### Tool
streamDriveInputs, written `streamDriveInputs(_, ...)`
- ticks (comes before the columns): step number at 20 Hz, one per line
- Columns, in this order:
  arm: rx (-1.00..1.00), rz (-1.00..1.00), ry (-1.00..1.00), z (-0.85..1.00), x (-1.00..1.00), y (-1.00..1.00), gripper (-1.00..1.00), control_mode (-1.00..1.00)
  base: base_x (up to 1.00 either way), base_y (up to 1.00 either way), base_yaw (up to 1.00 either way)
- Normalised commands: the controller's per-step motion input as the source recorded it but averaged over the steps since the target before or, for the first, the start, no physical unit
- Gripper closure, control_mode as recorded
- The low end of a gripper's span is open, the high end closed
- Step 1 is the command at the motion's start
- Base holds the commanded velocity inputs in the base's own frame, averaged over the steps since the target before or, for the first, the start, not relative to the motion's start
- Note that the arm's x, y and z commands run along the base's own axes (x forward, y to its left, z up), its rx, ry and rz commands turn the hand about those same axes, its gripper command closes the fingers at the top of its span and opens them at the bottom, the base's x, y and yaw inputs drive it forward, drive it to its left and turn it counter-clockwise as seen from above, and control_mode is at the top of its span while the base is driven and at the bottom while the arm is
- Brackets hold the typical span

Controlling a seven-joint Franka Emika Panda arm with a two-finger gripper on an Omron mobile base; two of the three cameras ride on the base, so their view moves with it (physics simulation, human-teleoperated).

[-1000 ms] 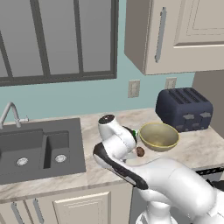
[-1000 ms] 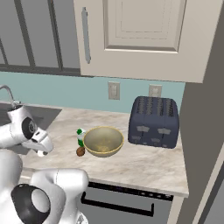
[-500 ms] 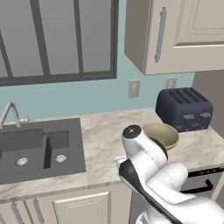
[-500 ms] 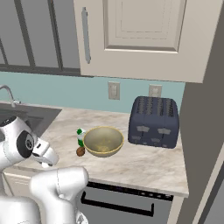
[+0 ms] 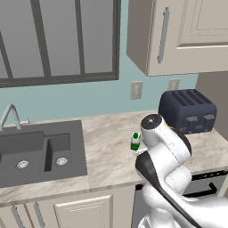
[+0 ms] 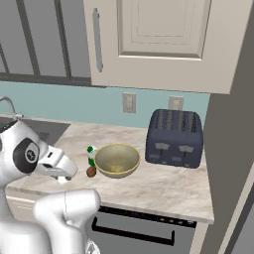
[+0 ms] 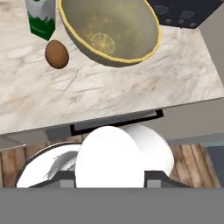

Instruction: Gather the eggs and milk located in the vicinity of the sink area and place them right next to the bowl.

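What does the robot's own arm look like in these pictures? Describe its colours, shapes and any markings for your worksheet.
The arm is built from rounded, glossy white shells with dark grey to black joint bands between them. A round dark cap with a grey ring closes one joint in each base view. Towards the hand the white casing narrows to a wedge with a grey underside. No cables, lettering or logos are visible.

Marble-veined counter (image 7: pixel 109 87), smooth matt bowl (image 7: pixel 111 30) — glossy white egg (image 7: pixel 109 159) in foreground.

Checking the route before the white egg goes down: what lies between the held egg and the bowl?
In the hand view, bare marble counter and its front edge separate the white egg from the bowl; the brown egg sits aside.
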Motion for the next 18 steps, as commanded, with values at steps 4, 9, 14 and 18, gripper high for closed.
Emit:
streamDriveInputs(4,0.06,0.11,-0.14,0.04,-0.11,-0.96,1.00,-1.00,0.00,0.00,0.00)
streamDriveInputs(9,0.06,0.04,0.00,-0.01,0.08,-0.97,1.00,-1.00,0.00,0.00,0.00)
streamDriveInputs(14,0.18,0.08,-0.01,-0.05,0.00,-1.00,1.00,-1.00,0.00,0.00,0.00)
streamDriveInputs(18,0.26,0.08,0.00,-0.17,0.00,-0.91,1.00,-1.00,0.00,0.00,0.00)
